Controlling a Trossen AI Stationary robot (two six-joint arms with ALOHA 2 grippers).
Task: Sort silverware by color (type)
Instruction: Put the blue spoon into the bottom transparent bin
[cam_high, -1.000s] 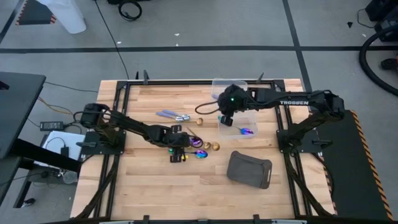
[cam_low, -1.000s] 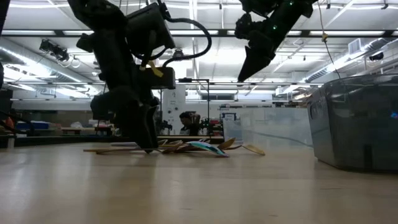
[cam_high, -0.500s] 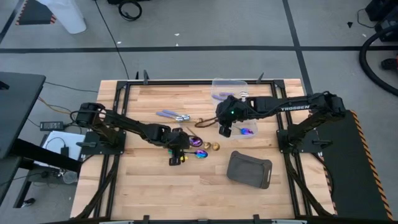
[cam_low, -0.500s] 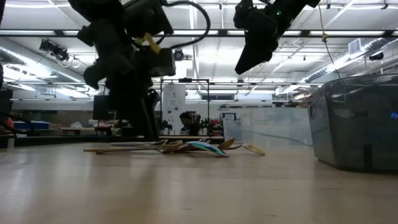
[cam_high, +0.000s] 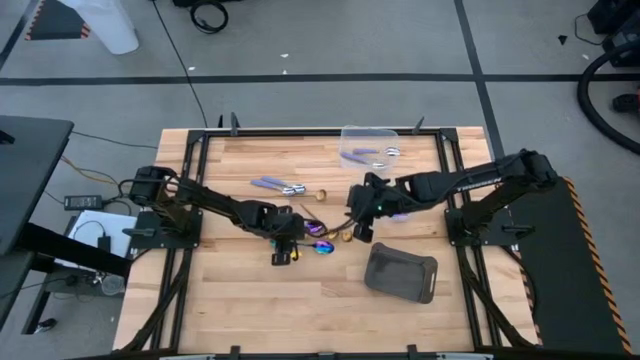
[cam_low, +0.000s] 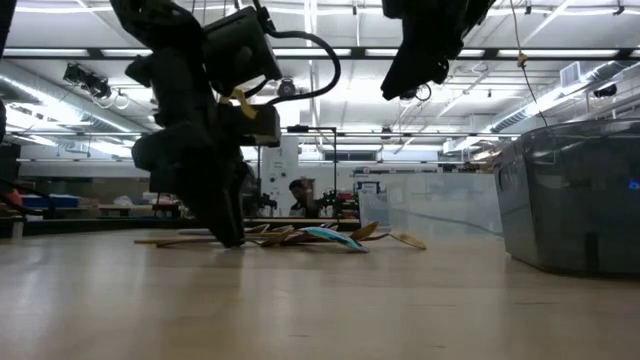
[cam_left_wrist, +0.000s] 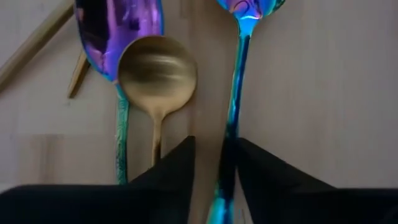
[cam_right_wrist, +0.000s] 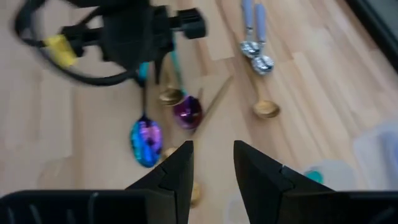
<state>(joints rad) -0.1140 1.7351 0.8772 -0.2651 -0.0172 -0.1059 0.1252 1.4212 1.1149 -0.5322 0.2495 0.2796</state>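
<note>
The silverware lies in a loose cluster near the middle of the table: iridescent spoons, gold spoons and, a little apart toward the far side, two lilac-handled spoons. More lilac-handled pieces sit in the far clear tub.

We judge these spoons light, stiff and slick, lying flat on the wood with little to bite on. The slim handle is the place to pinch, across its width, since the polished bowl would likely slip out.

Our left gripper is down at the table over the cluster, its fingers slightly apart and straddling the handle of an iridescent spoon; a gold spoon lies just beside it. We cannot tell whether the pads already touch the handle.

Our right gripper hovers above the cluster's right side, arm stretched in high from the right, its fingers apart and holding nothing.
</note>
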